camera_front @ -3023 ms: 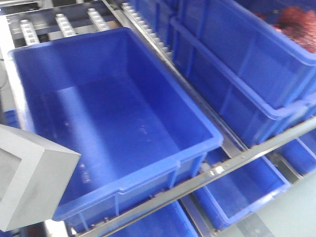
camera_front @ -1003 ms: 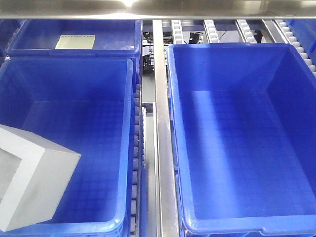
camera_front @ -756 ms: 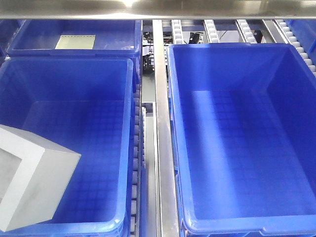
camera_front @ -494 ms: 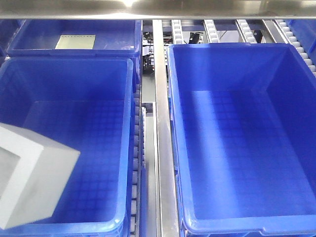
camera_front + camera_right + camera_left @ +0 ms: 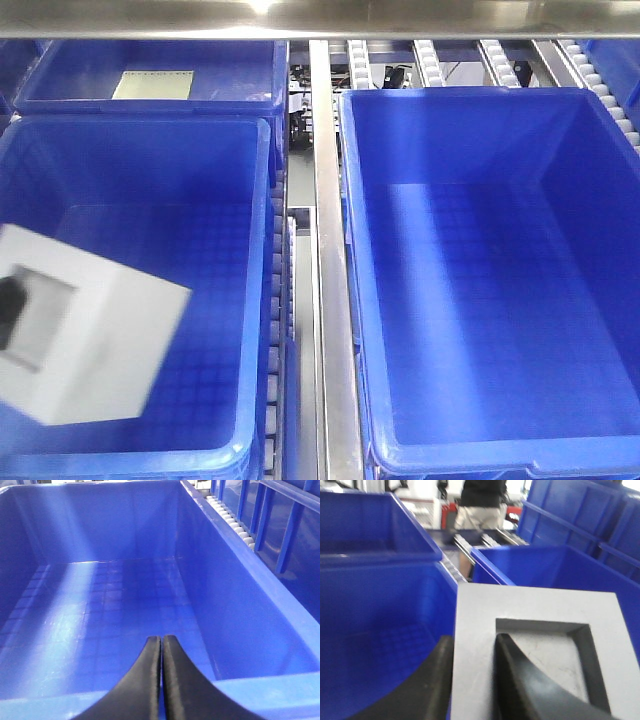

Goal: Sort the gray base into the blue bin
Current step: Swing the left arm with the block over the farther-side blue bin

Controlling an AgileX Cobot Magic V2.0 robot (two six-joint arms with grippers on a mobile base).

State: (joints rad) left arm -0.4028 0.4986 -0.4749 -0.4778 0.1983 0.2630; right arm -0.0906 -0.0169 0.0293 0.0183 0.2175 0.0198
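The base point(image 5: 100, 350) apparently hangs over the left bin point(image 5: 140, 118).

No lettering, label, brand or number is legible on the gray base point(image 5: 110, 350), the blue bin point(image 5: 262, 200) or elsewhere.

Overhead light flares white on the steel rail point(image 5: 320, 18) and lays a pale streak down the right bin point(image 5: 470, 320) floor. The gray base point(image 5: 120, 350) smears with motion blur. From my left wrist, everything beyond it is soft and washed out.
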